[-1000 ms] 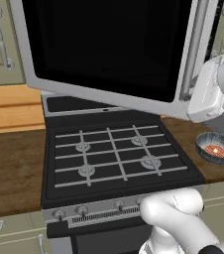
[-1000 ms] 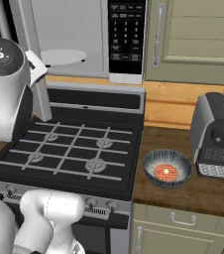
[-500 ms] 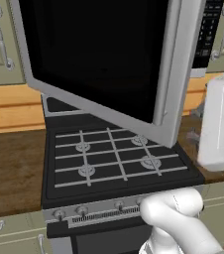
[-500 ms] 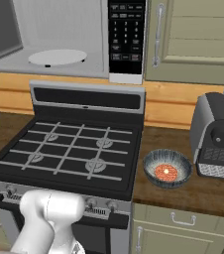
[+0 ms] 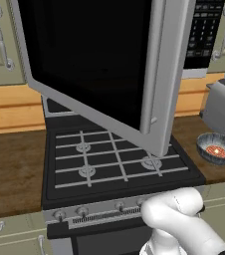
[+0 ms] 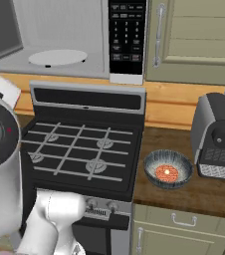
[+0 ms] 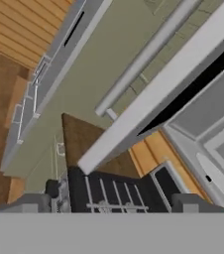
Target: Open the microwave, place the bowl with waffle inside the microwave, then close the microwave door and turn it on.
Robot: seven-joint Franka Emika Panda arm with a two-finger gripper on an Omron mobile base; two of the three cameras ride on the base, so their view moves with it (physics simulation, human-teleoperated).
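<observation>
Standing wide apart at the bottom of the hand view, the two dark finger tips of the gripper (image 7: 111,203) hold nothing; open air lies between them. Just beyond the tips runs the grey grate of the black stove (image 7: 114,191), and past that the pale edge of the microwave door (image 7: 158,89) crosses the view on a slant, apart from both fingers. To the right of that edge, further out from the pincer, the grey inside of the microwave (image 7: 208,114) opens up, with the rim of the white turntable (image 7: 218,173) showing.

From the left base camera the microwave door (image 5: 94,64) is swung far out over the stove (image 5: 114,159), its black window facing the camera and its long grey bar handle (image 5: 152,64) upright near the free edge. The right base camera looks straight into the open microwave (image 6: 69,35), with the turntable (image 6: 57,57) on its floor and the black keypad strip (image 6: 127,35) at its right.

The bowl (image 6: 168,169) sits on the wooden counter (image 6: 184,194) to the right of the stove (image 6: 79,149), well apart from the pincer, with the waffle (image 6: 167,173) lying flat inside it. A dark grey coffee machine (image 6: 215,135) stands just beside the bowl on its right. Beige cabinet doors (image 6: 199,40) hang above that stretch of counter.
</observation>
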